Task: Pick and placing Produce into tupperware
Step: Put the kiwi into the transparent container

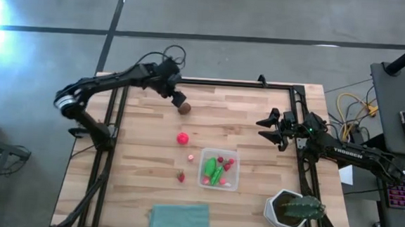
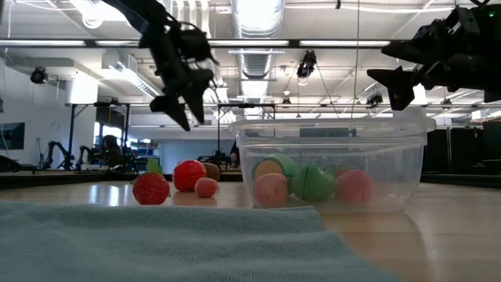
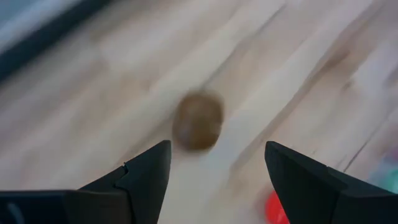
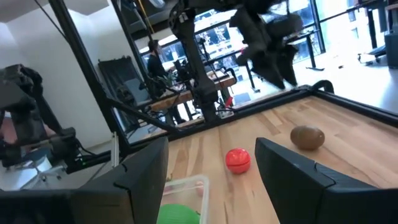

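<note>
The left gripper (image 1: 177, 96) hangs over the far half of the table, a little left of centre and near the far edge. Its fingers (image 3: 146, 177) are spread apart and hold nothing. The brown round piece (image 1: 184, 108) lies on the bare wood just beside the fingertips, on the side toward the table's middle; in the left wrist view it (image 3: 198, 120) shows ahead of the open fingers, roughly in line with the gap between them, not yet enclosed. From the low view the gripper (image 2: 182, 112) is raised clear of the tabletop.

The red ball (image 1: 183, 137) sits near the table's centre, apart from the brown piece and nearer the front. A tiny pink piece (image 1: 189, 157) lies just in front of it, and a small red strawberry-like piece (image 1: 181, 175) lies farther toward the front edge. The clear tupperware (image 1: 234, 183) stands right of these, in the front half of the table, and already holds green pieces (image 1: 214, 170) and several small red and pink ones (image 1: 226, 163).

The right gripper (image 1: 272, 130) waits over the right edge of the table, well apart from all produce, its fingers (image 4: 140, 177) open and empty.

A teal cloth (image 1: 179, 218) lies at the front edge, and a potted plant (image 1: 295, 208) stands at the front right corner.
</note>
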Tool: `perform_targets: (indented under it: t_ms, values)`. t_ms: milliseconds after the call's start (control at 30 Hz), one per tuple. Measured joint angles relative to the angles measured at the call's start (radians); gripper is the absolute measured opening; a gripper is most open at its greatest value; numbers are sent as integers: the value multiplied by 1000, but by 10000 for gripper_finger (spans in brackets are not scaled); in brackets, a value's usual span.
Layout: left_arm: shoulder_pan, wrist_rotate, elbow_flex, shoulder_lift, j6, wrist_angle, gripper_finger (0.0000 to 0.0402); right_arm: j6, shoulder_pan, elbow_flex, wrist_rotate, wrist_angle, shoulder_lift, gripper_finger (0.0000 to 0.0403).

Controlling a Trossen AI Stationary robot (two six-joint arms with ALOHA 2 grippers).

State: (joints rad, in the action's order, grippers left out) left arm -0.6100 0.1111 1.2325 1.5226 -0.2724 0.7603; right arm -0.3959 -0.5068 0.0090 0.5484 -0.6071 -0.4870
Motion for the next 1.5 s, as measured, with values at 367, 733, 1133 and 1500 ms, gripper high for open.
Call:
perform_targets:
  t_ms: [367,733,1133,1500]
  values:
    - [31,-110,139,213,197,132,246,3,0,0,0,0,0,233]
    - [65,-120,138,262,305,99,280,3,0,0,0,1,0,233]
    - [67,-91,141,356,254,96,289,3,0,1,0,0,0,233]
    - [67,-117,183,422,253,72,287,3,0,1,0,1,0,233]
